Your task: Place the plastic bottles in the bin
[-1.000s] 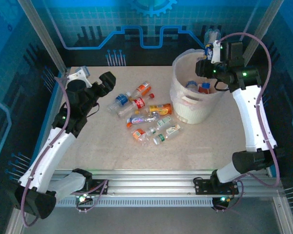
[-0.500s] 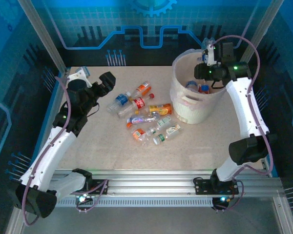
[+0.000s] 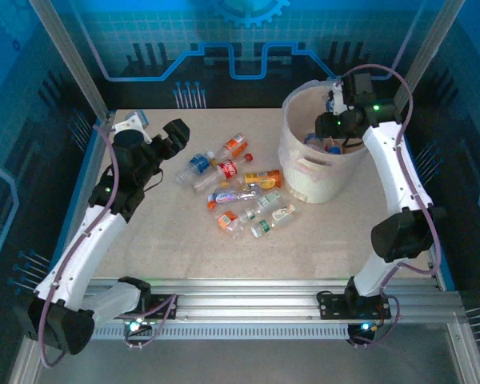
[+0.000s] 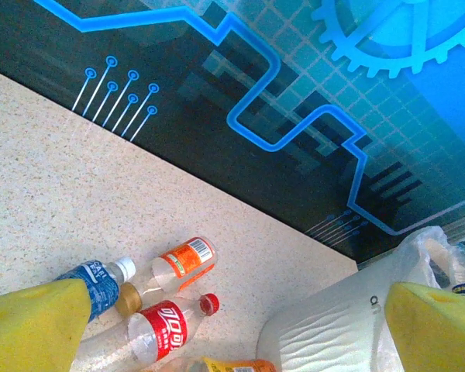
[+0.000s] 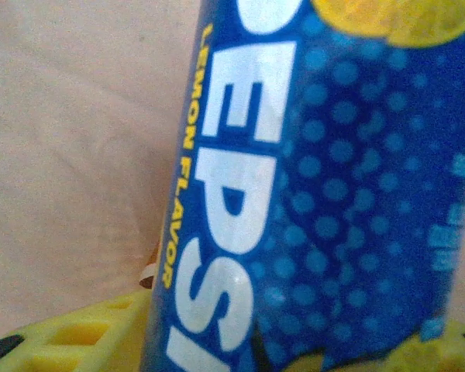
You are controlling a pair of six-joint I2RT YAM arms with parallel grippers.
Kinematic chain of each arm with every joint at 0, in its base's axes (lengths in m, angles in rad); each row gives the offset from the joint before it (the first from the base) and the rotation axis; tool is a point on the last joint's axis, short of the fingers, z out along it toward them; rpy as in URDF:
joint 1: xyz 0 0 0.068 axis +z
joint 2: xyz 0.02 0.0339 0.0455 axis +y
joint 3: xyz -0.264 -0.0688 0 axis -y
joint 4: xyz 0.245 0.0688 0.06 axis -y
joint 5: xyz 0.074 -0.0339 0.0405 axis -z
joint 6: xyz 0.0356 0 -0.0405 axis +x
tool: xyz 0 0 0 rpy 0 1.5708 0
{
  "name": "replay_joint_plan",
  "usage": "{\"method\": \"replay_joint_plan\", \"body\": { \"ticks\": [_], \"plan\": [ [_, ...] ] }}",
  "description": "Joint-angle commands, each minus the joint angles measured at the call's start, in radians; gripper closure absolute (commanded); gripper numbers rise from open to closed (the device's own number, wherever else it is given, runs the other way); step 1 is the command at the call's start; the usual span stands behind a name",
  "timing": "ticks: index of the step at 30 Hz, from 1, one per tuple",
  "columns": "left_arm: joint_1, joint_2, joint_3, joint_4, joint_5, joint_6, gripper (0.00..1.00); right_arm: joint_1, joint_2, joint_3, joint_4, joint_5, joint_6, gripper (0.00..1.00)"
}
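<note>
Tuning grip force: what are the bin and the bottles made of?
Bin: looks like whitish translucent plastic, with a milky wall and a dull sheen. Bottles: thin clear glossy plastic, probably PET, with see-through bodies, printed film labels and coloured caps.

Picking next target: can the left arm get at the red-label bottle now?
Probably yes. The left gripper hangs open nearby; the red-label bottle lies uncovered, nothing above it. The blue-label bottle close beside it may get bumped.

Speckled beige table [image 3: 168, 240] before blue circuit-patterned backdrop [image 3: 224, 48].
</note>
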Motion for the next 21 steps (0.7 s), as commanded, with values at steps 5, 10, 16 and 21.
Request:
{"method": "replay_joint_plan", "body": {
  "ticks": [5, 10, 16, 21],
  "plan": [
    [0.015, 0.016, -0.011, -0.004, 0.001, -0.003, 0.01, 0.003, 0.039, -0.029, -0.048, 0.019, -0.031, 0.5],
    [0.02, 0.023, -0.011, -0.006, 0.005, -0.007, 0.01, 0.013, 0.065, -0.044, -0.057, 0.028, -0.04, 0.5],
    [0.025, 0.033, -0.011, -0.007, 0.007, -0.009, 0.01, 0.022, 0.102, -0.043, -0.062, 0.052, -0.041, 0.41],
    [0.032, 0.045, -0.011, -0.014, 0.01, -0.013, 0.01, 0.023, 0.129, -0.031, -0.062, 0.073, -0.04, 0.3]
  ]
}}
